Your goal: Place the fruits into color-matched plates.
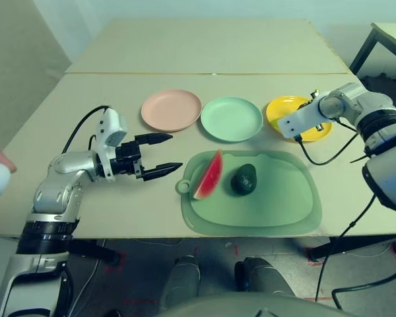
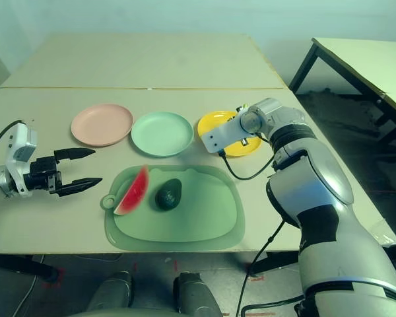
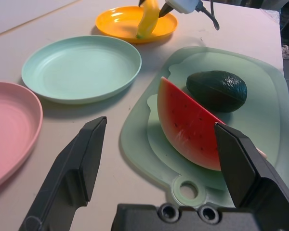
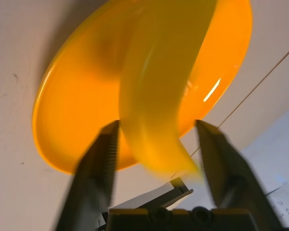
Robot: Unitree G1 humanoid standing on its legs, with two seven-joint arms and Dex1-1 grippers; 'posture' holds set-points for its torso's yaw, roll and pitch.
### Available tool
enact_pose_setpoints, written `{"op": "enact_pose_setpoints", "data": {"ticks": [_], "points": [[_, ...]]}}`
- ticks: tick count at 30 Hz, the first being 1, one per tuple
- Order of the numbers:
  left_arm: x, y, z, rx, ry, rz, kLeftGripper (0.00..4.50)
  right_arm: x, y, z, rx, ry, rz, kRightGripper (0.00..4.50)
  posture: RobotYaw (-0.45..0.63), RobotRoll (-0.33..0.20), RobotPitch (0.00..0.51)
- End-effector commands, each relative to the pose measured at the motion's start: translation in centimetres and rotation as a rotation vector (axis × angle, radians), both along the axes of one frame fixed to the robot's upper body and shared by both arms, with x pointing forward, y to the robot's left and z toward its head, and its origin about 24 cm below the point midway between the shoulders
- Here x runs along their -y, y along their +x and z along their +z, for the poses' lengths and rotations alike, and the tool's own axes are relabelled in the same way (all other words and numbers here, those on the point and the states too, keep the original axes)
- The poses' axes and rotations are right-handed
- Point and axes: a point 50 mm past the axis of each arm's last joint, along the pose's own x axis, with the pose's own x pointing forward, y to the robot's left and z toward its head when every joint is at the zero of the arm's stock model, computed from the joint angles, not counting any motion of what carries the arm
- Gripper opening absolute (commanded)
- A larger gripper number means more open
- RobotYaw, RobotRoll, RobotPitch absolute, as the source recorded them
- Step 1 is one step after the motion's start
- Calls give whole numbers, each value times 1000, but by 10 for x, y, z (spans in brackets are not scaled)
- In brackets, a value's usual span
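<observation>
My right gripper (image 4: 156, 125) hangs over the yellow plate (image 1: 284, 109), open. The yellow banana (image 4: 154, 91) stands loose between its fingers, blurred, its lower end on the plate. The red watermelon wedge (image 1: 209, 176) and the dark green avocado (image 1: 244, 179) lie on the green mat (image 1: 277, 205). The pink plate (image 1: 171, 109) and the mint green plate (image 1: 231, 119) sit bare in a row beside the yellow one. My left gripper (image 1: 175, 152) is open well above the table. It is left of the mat's ring tab and points at the watermelon (image 3: 192, 125).
A black cable (image 1: 323, 158) loops from my right wrist over the table at the mat's right corner. A second table (image 1: 204, 43) joins at the back. The table's front edge runs just below the mat.
</observation>
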Motion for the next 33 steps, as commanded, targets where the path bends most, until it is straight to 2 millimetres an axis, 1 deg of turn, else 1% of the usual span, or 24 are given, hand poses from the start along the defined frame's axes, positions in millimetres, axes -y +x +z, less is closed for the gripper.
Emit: {"op": "enact_pose_setpoints", "data": {"ticks": [1, 2, 5, 7, 8, 11, 13, 17, 20, 22, 24, 26, 28, 30, 33], "points": [[2, -1, -1, 6, 27, -15, 4500, 8, -3, -5, -16, -26, -17, 4375, 72, 0, 79], [3, 0, -1, 9, 27, -17, 4500, 9, -3, -5, -18, -28, -20, 4467, 67, 0, 77], [3, 4, 1, 17, 23, -20, 4500, 11, -4, 2, -29, -51, -1, 4467, 61, 0, 75], [3, 5, 2, 20, 21, -24, 4500, 10, -4, 7, -42, -82, 36, 4467, 58, 0, 74], [2, 5, 2, 19, 20, -32, 4500, 5, -5, 12, -61, -76, 66, 4467, 52, 0, 73], [0, 3, 3, 15, 9, -86, 4500, -16, -12, 25, -162, -70, 228, 4467, 41, 0, 71], [-1, 0, 5, 16, 1, -138, 4500, -30, -19, 29, -229, -61, 339, 4467, 35, 0, 72], [-7, -3, 3, -27, 29, -183, 4500, -60, -43, 30, -325, -91, 629, 4467, 30, 0, 74], [-11, -3, 3, -31, 57, -190, 4500, -79, -65, 28, -370, -93, 761, 4467, 31, 0, 76], [-11, -4, 4, -32, 79, -205, 4500, -88, -79, 28, -415, -84, 784, 4467, 34, 0, 78], [-11, -4, 4, -34, 100, -212, 4500, -99, -91, 28, -459, -37, 782, 4467, 42, 0, 80], [-12, -5, 4, -37, 112, -210, 4500, -111, -100, 29, -477, 28, 779, 4467, 45, 0, 81], [-12, -6, 4, -39, 113, -208, 4500, -120, -107, 30, -496, 72, 763, 4467, 51, 0, 84], [-12, -8, 4, -43, 115, -207, 4500, -122, -111, 31, -519, 89, 738, 4467, 57, 0, 86], [-13, -11, 3, -50, 119, -203, 4500, -121, -114, 30, -533, 74, 703, 4467, 63, 0, 89]]}}
